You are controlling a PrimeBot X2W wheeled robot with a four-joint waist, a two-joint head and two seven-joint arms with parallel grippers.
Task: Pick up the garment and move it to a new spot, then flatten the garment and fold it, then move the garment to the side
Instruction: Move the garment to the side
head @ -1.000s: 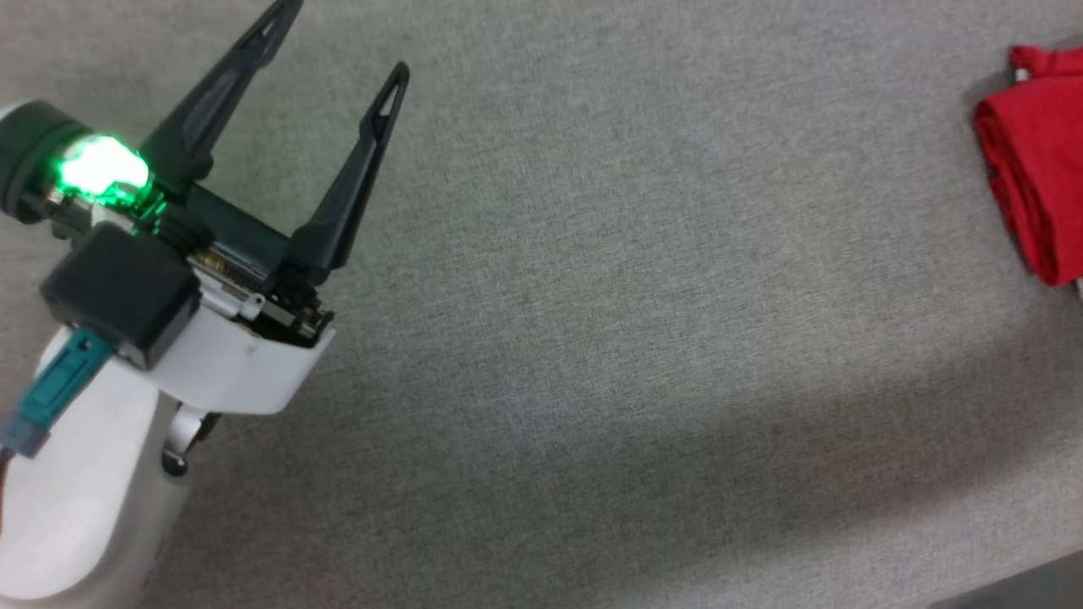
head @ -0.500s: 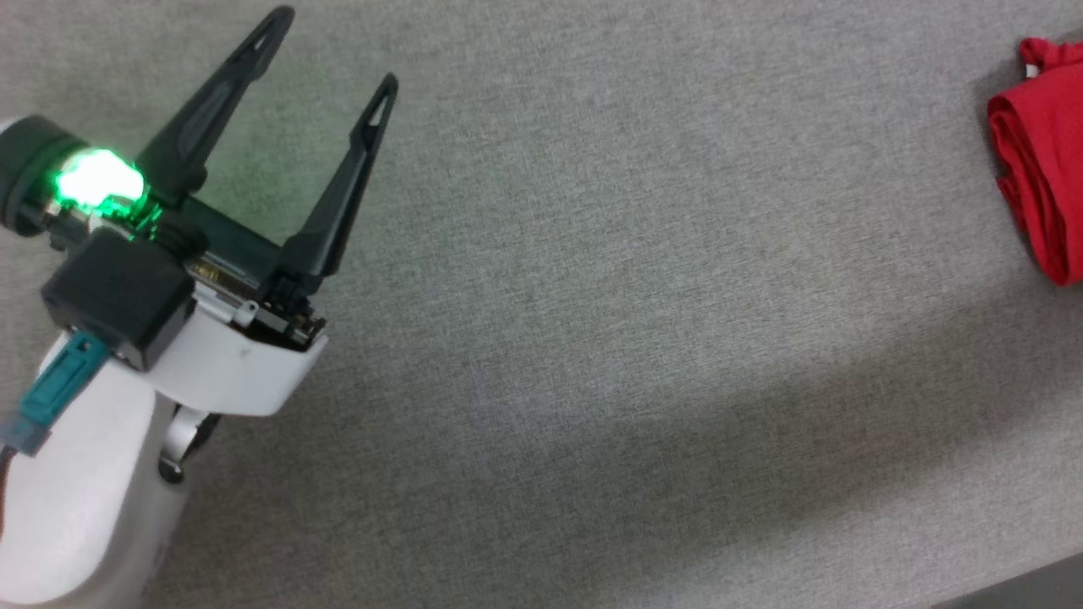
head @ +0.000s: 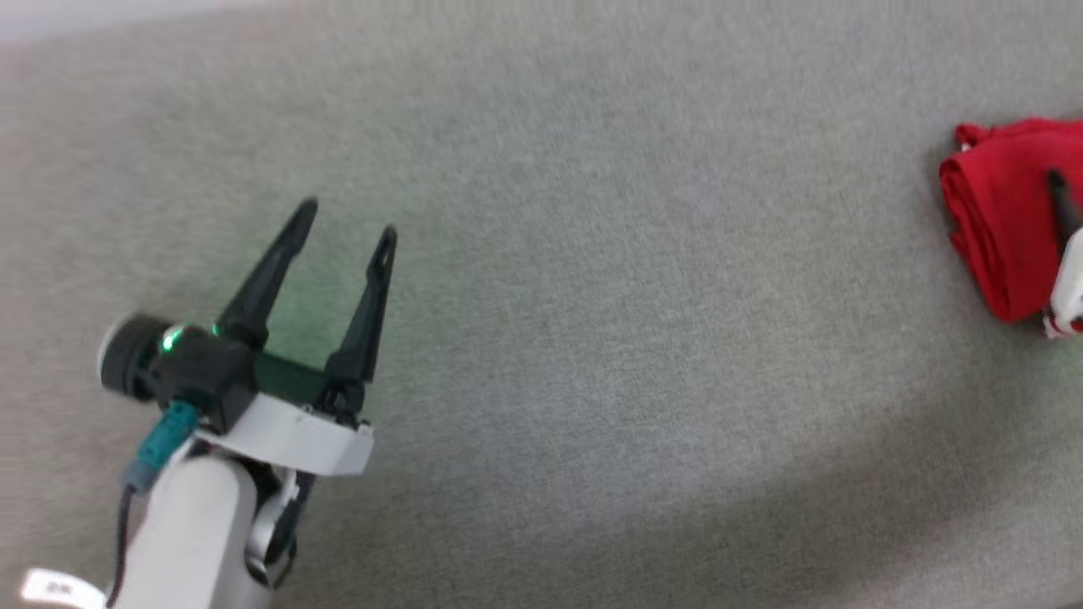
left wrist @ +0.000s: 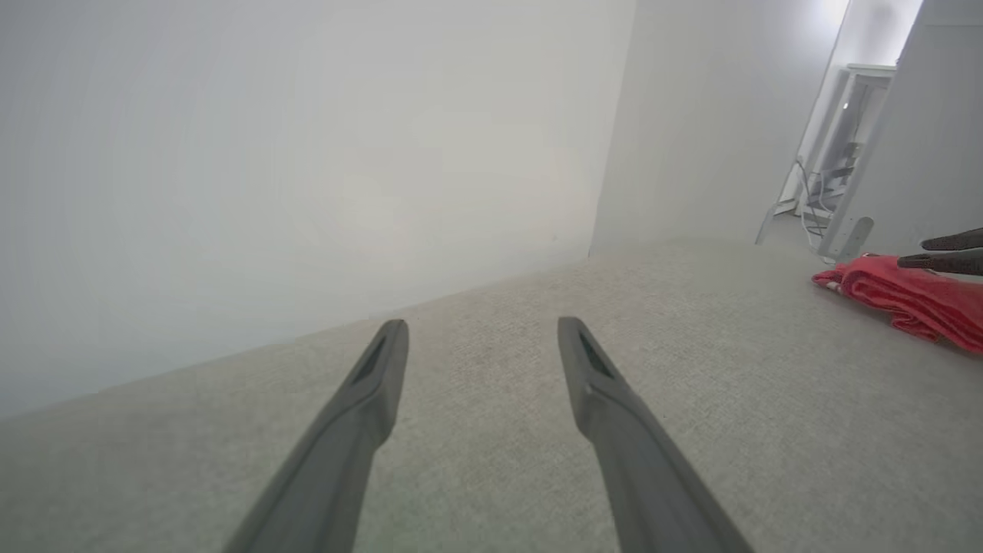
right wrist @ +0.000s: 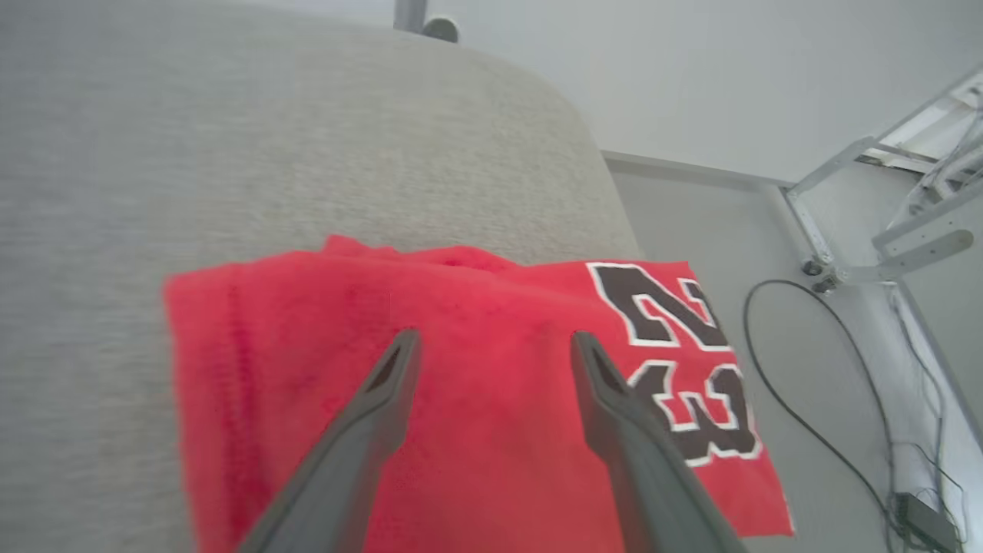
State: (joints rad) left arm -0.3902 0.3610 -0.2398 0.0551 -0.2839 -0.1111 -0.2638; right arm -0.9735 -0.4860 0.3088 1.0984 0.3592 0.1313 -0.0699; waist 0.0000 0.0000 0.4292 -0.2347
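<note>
**Left gripper (head: 348, 220).** You see its two dark fingers spread wide apart with nothing between them. It hovers over the bare grey fabric surface (head: 634, 338) at the lower left of the head view, with the fingers pointing up and slightly right. A green light (head: 169, 340) glows on the wrist housing behind the fingers. A teal connector (head: 161, 440) is plugged in below that light. In the left wrist view the fingers point across the surface toward a pale wall (left wrist: 307, 153).

**Right gripper (right wrist: 494, 338).** In the right wrist view its fingers stand apart, and no cloth is pinched between them. They sit over the garment (right wrist: 307, 346) and close to it. The tips do not touch the fabric.

**Garment.** It lies folded into a compact red bundle at the right edge of the head view, well apart from the left gripper. One dark finger (head: 1058, 182) of the right gripper shows over it there. The black, white-outlined "23" (right wrist: 676, 361) faces up on the part nearest the surface's edge. That part appears to reach past the edge, over the floor (right wrist: 691, 215). A black cable (right wrist: 799, 430) lies on the floor near a metal frame (right wrist: 883, 253).
</note>
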